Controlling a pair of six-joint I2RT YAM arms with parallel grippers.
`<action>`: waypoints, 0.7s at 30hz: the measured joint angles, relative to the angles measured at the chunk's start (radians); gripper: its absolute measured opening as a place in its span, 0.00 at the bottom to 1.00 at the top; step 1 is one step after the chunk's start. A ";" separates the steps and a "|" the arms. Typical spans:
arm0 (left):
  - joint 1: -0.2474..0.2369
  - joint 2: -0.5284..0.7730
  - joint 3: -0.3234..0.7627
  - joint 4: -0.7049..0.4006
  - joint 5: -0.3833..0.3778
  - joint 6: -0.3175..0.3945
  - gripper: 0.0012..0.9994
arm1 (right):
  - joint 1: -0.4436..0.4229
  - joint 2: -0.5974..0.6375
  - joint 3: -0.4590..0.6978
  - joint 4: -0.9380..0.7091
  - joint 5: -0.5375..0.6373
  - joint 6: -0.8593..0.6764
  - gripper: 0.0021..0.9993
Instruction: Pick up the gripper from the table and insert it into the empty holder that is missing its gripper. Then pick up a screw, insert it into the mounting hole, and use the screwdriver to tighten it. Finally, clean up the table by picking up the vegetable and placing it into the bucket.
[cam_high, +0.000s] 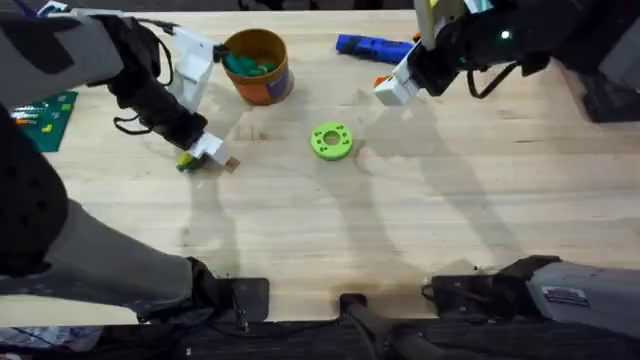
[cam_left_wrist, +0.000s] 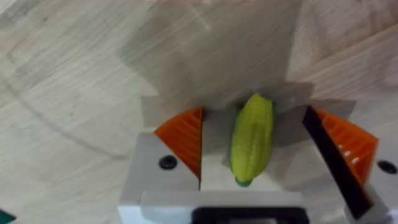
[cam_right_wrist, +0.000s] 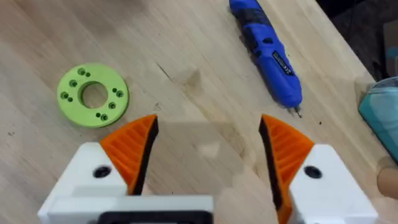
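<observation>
The vegetable (cam_left_wrist: 251, 139) lies on the table (cam_high: 300, 230) between the left gripper's (cam_left_wrist: 267, 146) spread orange pads (cam_left_wrist: 183, 134), touching neither, its long axis running along the fingers, so a straight squeeze should catch it. The overhead view adds what that close-up lacks: the bucket (cam_high: 258, 66) stands near, further back. The right gripper (cam_right_wrist: 208, 152) hangs released, empty, beside the screwdriver (cam_right_wrist: 267, 50) and green ring (cam_right_wrist: 93, 95).

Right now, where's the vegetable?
On the table's left in the overhead view, the vegetable lies between the open left gripper, below-left of the bucket.
</observation>
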 joint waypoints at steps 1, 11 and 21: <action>0.000 0.004 0.003 0.003 -0.003 -0.003 0.99 | 0.000 0.000 0.000 0.000 0.000 0.000 0.97; -0.004 0.007 0.010 0.000 -0.018 -0.034 0.10 | 0.000 0.000 0.000 -0.001 0.000 0.000 0.97; -0.001 0.040 0.096 -0.116 -0.035 -0.041 0.03 | 0.000 0.000 0.000 -0.001 0.000 0.000 0.97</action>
